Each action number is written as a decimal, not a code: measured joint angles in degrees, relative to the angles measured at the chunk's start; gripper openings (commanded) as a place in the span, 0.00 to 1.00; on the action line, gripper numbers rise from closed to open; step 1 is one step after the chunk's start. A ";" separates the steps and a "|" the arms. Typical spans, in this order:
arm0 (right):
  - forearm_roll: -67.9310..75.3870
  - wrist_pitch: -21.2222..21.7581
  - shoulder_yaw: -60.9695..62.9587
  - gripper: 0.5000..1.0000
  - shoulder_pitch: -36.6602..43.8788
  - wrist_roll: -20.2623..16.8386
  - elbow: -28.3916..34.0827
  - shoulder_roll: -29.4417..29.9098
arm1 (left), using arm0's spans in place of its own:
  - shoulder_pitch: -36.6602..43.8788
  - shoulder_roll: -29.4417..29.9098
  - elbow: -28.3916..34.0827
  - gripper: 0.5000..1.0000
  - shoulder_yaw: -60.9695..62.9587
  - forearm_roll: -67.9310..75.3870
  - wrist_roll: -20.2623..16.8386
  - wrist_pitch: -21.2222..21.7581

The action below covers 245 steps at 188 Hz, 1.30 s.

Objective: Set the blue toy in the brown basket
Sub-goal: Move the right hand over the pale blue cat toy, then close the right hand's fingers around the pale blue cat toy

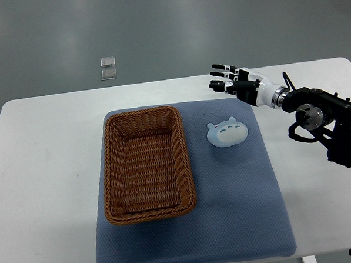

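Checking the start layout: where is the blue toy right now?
The blue toy lies on the blue mat, just right of the brown basket, below and left of the right hand.

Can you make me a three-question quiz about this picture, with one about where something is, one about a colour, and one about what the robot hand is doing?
1. Where is the blue toy?
A. Inside the basket
B. On the blue mat, to the right of the basket
C. In the robot hand

2. What colour is the basket?
A. Brown
B. Green
C. Red

3. What is the right robot hand doing?
A. Squeezing the toy
B. Resting in the basket
C. Open, holding nothing

Answers:
1. B, the toy lies on the blue mat beside the basket's right wall, not touching it.
2. A, the woven basket is brown and nothing is in it.
3. C, its fingers are stretched out over the white table, further back than the toy, and nothing is in them.
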 measured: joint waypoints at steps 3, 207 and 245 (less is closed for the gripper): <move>0.00 0.06 -0.01 0.83 0.00 0.00 0.00 -0.03 | 0.00 0.00 -0.02 1.00 0.00 0.00 0.00 -0.02; -58.02 10.19 -2.08 0.83 4.35 17.76 10.35 -10.38 | -0.63 0.00 0.00 1.00 0.18 0.00 -0.01 -0.01; -66.00 9.24 -7.01 0.83 4.36 20.37 16.25 -14.56 | -0.64 0.00 -0.01 1.00 0.18 0.00 -0.01 -0.02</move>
